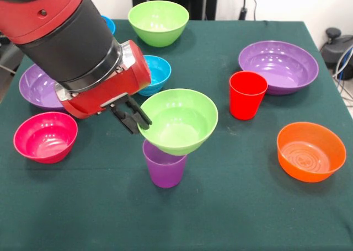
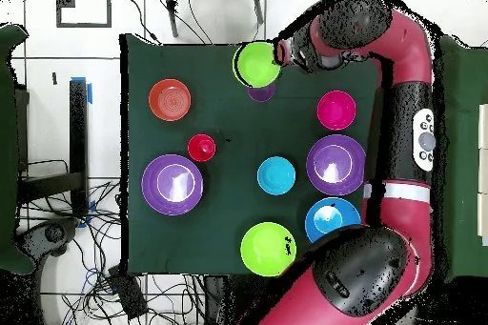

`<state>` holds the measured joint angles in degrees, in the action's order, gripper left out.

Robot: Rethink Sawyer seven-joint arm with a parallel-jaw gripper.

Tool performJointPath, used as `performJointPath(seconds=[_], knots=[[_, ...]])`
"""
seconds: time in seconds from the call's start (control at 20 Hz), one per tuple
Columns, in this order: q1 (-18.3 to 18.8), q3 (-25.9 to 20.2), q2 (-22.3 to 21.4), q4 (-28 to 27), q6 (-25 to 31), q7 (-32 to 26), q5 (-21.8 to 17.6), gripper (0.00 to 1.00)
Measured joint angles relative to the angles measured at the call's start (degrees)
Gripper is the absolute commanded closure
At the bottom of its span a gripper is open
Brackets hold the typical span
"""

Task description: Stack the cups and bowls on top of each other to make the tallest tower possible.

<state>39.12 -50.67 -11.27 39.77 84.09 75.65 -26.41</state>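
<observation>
The claw (image 1: 134, 118) is clamped on the left rim of the lime green bowl (image 1: 179, 120), one finger inside and one outside, and the bowl hangs tilted, its near edge dipping toward the purple cup (image 1: 164, 164) right beneath it. From the front view the bowl's underside looks to be touching or just above the cup's mouth; I can't tell which. The overhead view agrees: green bowl covering part of the purple cup, about half of it showing.

The job here, as I read it, is seating that bowl squarely on the cup. It needs levelling first, because a tilted bowl let go from one rim will likely slide off or tip the cup over. The base should sit centred over the cup's mouth, then a slow lowering until the cup takes the weight, and only then a release.

Next candidate stands ready: the red cup (image 1: 247, 94), upright to the right, well apart from the tower. The orange bowl (image 1: 310, 151) sits near right, the pink bowl (image 1: 45, 136) near left, a small blue bowl (image 1: 156, 73) just behind the arm, all on the green surface (image 1: 231, 218).
</observation>
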Motion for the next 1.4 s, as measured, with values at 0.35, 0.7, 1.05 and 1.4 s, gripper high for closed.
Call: performJointPath(seconds=[0.35, 0.7, 1.05, 1.4], knots=[[0.6, 0.1, -0.1, 2.4, -1.2, 0.0, 0.0, 1.0], [1.8, 0.1, -0.4, 4.6, -2.6, 0.0, 0.0, 1.0], [2.8, 0.2, -1.1, 5.2, -3.5, 0.0, 0.0, 1.0], [3.2, 0.2, -1.1, 5.2, -3.5, 0.0, -0.2, 1.0]])
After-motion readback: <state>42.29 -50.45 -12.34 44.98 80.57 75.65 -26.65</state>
